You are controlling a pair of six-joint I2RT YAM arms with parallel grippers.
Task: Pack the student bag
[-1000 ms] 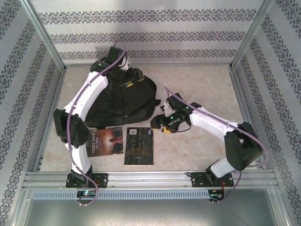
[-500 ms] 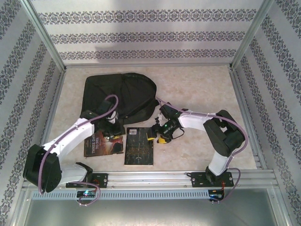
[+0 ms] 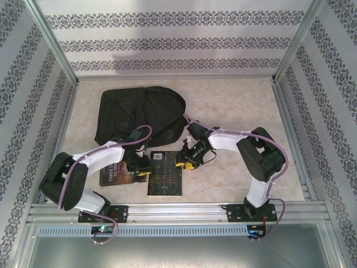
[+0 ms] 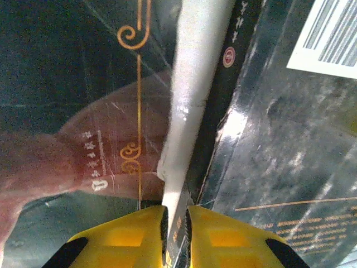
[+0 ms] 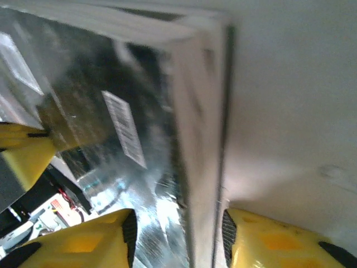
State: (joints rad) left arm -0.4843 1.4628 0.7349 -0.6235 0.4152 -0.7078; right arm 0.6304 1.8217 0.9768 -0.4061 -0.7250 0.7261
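The student bag [image 3: 134,109], black and soft, lies flat at the back left of the table. Two books lie side by side in front of it. The left one is a dark red book [image 3: 114,173] [image 4: 72,111]. My left gripper [image 3: 140,169] [image 4: 175,215] is shut on that book's right edge, where it meets the dark book [image 3: 165,178] [image 4: 290,145]. My right gripper [image 3: 186,163] [image 5: 178,220] stands open. Its yellow fingers straddle the dark book's [image 5: 100,95] right edge, and a gap shows on the cover side.
A metal rail [image 3: 178,211] runs along the near edge, where both arm bases are bolted. Patterned walls on metal posts close in the left, back and right sides. Beige tabletop [image 3: 240,106] stretches to the right of the bag.
My left arm swung from over the bag down to the books, and its gripper closed on the red book's edge. My right gripper slid to the dark book's right edge and its jaws narrowed.
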